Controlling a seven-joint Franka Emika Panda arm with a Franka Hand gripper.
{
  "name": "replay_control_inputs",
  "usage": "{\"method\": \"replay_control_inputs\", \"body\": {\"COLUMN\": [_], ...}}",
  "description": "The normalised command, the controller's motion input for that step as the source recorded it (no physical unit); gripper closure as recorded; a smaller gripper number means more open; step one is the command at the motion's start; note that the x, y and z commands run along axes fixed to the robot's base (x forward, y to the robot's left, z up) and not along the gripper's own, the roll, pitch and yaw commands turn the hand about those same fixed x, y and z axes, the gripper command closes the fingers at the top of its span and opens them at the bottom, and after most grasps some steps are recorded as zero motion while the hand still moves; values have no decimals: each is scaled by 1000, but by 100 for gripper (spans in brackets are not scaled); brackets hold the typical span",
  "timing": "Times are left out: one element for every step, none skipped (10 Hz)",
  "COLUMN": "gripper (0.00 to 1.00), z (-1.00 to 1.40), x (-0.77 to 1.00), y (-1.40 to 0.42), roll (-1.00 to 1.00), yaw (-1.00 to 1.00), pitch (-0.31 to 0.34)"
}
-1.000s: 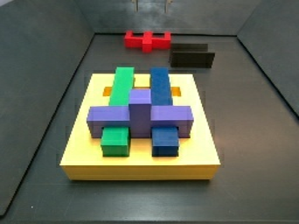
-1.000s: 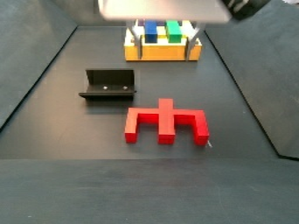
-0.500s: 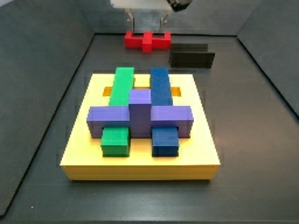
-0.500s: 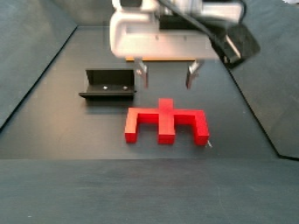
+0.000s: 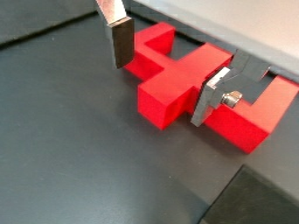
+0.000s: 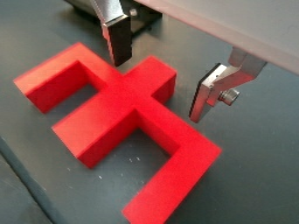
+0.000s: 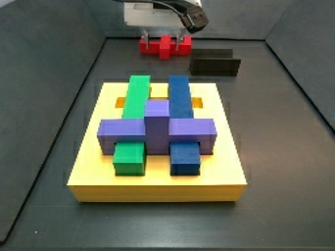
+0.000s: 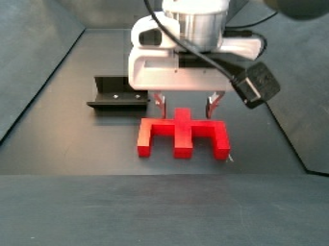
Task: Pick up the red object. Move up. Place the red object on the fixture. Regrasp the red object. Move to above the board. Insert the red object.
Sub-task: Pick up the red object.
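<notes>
Fingers (image 6: 114, 39) stand apart, one on each side of the raised middle tab of the red object (image 6: 122, 118), with a gap showing between each dark pad and the plastic in both wrist views; nothing is clamped. The gripper (image 8: 184, 104) hangs low over the red object (image 8: 184, 133), which lies flat on the dark floor, its prongs pointing away from the arm in a side view. Just beside it stands the fixture (image 8: 119, 93), a dark L-shaped bracket, apart from the red piece. Well apart from both sits the board (image 7: 159, 176), a thick yellow slab carrying a green block (image 7: 132, 118), a blue block (image 7: 181, 118) and a purple cross-shaped block (image 7: 157, 129).
</notes>
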Motion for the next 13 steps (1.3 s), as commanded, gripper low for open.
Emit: {"method": "replay_control_inputs", "body": {"gripper": [0,0,0,0,0,0,0,0,0,0,0,0,0], "z": [-269,-83,-80,-66,-29,-63,-97,-94,-91,-111,-169,-51,0], "x": [0,0,0,0,0,0,0,0,0,0,-29,0,0], "y": [134,94,123,11,0,0,0,0,0,0,0,0,0], "roll": [0,-30,-47,-131,-136,-116,-64,-36,-33,-39,0,0,0], "yaw": [0,0,-3,-29,-20,0,0,0,-3,-3,-17,-9,0], "pitch": [0,0,0,0,0,-11,-20,-13,-10,-14,-27,0,0]}}
